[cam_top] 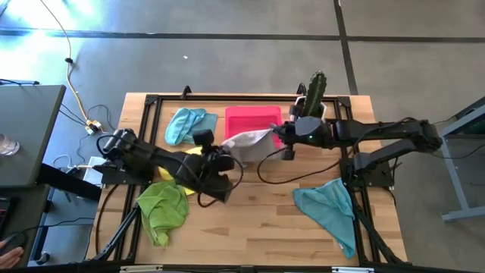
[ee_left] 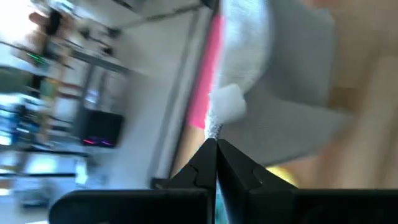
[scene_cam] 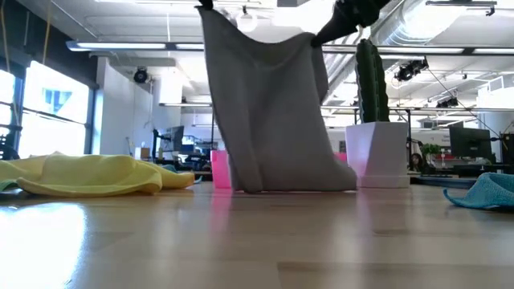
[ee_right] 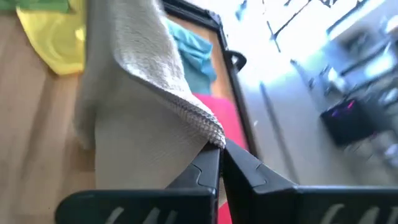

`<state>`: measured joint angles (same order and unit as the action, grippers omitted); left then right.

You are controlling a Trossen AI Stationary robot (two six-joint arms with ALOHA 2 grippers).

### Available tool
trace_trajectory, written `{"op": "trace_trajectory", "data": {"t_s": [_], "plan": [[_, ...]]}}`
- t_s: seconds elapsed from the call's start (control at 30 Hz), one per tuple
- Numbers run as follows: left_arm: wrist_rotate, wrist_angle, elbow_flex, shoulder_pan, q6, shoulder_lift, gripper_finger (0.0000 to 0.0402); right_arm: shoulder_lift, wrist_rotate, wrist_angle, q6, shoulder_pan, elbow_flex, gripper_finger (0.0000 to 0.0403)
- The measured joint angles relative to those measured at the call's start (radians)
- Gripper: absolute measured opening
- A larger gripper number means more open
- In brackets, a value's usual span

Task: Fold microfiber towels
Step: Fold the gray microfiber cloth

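Observation:
A grey towel (scene_cam: 273, 112) hangs spread between my two grippers over the middle of the table, in front of the pink tray (cam_top: 254, 119). My left gripper (cam_top: 225, 145) is shut on its left top corner, and my right gripper (cam_top: 273, 133) is shut on its right top corner. Loose towels lie around it. A yellow one (scene_cam: 88, 173) is partly under my left arm. A lime green one (cam_top: 163, 208) is near left, a light blue one (cam_top: 186, 123) far left, and another blue one (cam_top: 327, 205) near right. My left gripper pinches the grey towel's top corner (ee_left: 219, 121) between its two fingertips, slanting down from the table's left. The cloth hangs below. My right gripper pinches the other top corner (ee_right: 210, 132) between its fingertips, slanting down from the right. The upper edge sags slightly between the grippers, and the lower edge (scene_cam: 289, 188) reaches table level.
A cactus in a white pot (cam_top: 314, 95) stands at the far edge, right of the tray and close behind my right arm. Bare wood lies in the near middle of the table (cam_top: 250, 227).

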<state>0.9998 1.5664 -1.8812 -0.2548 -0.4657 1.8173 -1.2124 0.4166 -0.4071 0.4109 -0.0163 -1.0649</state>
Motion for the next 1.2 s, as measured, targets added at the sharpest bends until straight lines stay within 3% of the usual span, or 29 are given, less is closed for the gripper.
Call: {"op": "trace_trajectory", "data": {"t_s": [0.3,0.43,0.53,0.7,0.87,1.0,1.2], "plan": [[0.148,-0.001,0.0,0.112,0.182,-0.045,0.0,-0.004,0.203,0.175,0.359,-0.051,0.0,0.0],[0.092,0.002,-0.001,0.134,0.125,-0.056,0.0,-0.004,0.274,0.134,0.297,-0.047,0.0,0.0],[-0.063,-0.003,0.0,0.119,0.05,-0.054,0.0,-0.004,0.156,-0.019,0.091,-0.027,0.0,0.0],[-0.327,-0.08,0.029,0.056,-0.05,-0.015,0.0,-0.005,-0.196,-0.211,-0.362,0.028,0.0,0.0],[-0.492,-0.23,0.086,-0.048,-0.098,0.024,0.0,-0.005,-0.441,-0.275,-0.633,0.132,0.0,0.0],[-0.545,-0.319,0.111,-0.115,-0.149,0.062,0.0,-0.014,-0.486,-0.275,-0.728,0.233,0.0,0.0],[-0.576,-0.378,0.122,-0.2,-0.214,0.115,0.0,-0.131,-0.442,-0.275,-0.799,0.378,0.0,0.0]]}}
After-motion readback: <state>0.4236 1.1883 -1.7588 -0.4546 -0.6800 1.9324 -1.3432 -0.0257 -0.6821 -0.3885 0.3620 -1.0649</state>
